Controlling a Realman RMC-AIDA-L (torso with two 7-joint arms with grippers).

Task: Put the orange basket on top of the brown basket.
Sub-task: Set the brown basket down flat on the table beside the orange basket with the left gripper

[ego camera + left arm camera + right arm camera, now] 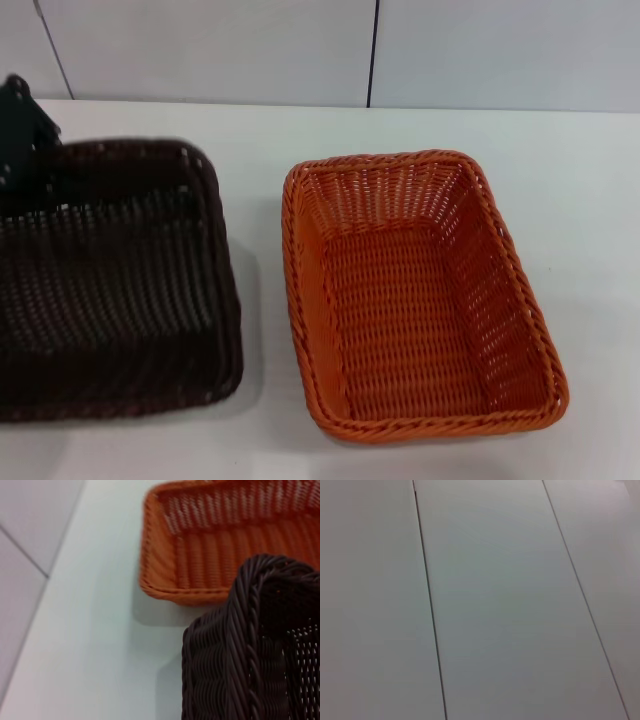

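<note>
- Our orange basket [420, 300] lies upright, long axis running away.
- Our brown basket [110, 280] sits just left of it, tilted.
- Our left gripper [25, 140] is at the brown basket's far corner; it grips the rim.

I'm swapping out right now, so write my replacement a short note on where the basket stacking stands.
Left gripper: at the far left rim of the brown basket; it is gripping it.
Right gripper: out of view; its camera faces only wall panels.
Orange basket: upright on the white table, to the right of the brown basket with a gap between them.
Done: nothing stacked.
Left: set the brown basket on the orange one.
</note>
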